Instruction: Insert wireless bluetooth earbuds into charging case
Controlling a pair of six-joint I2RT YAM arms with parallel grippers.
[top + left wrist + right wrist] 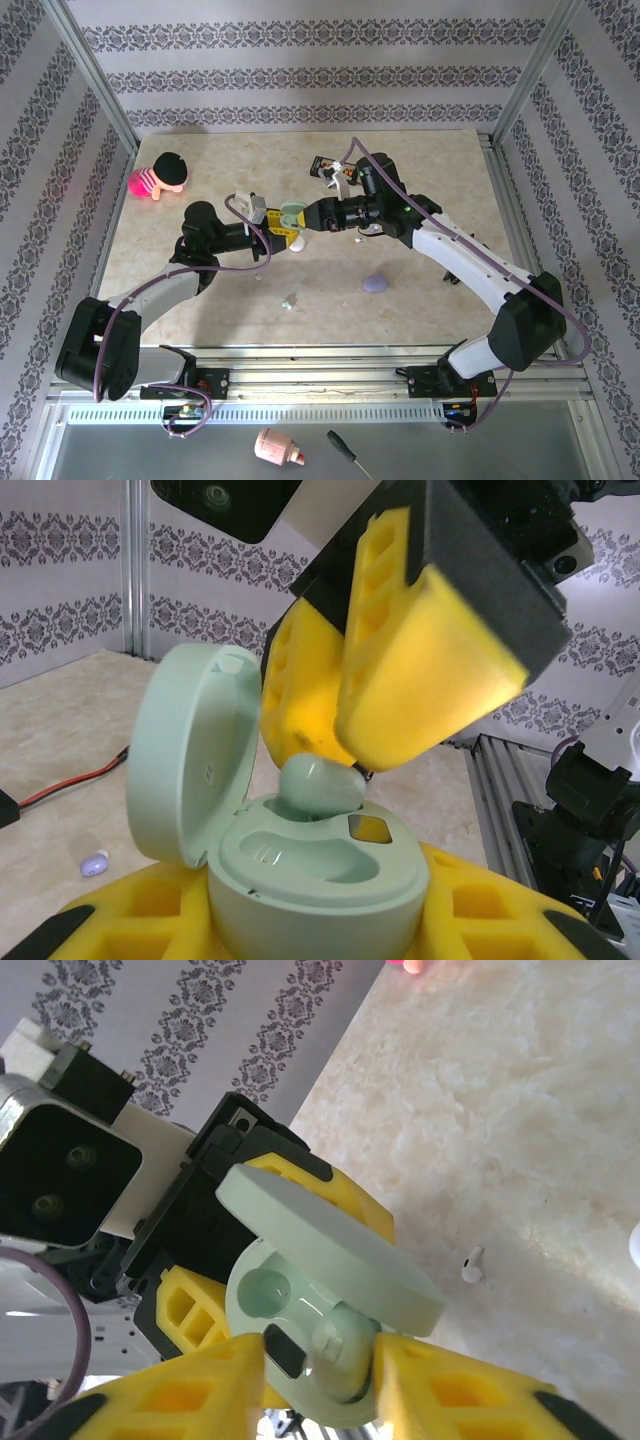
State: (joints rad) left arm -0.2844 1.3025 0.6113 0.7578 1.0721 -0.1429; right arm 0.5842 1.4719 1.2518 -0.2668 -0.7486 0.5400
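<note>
Top external view, centre of frame, left to right: the left gripper (278,232), closed on the mint charging case (292,213), held off the table (430,170), lid (190,750) open, presumably so the sockets (300,858) are presented; the mint earbud (318,785), sitting in its socket; the right gripper (306,216), jaws set either side of the earbud, opening off it. No writing is legible.
</note>
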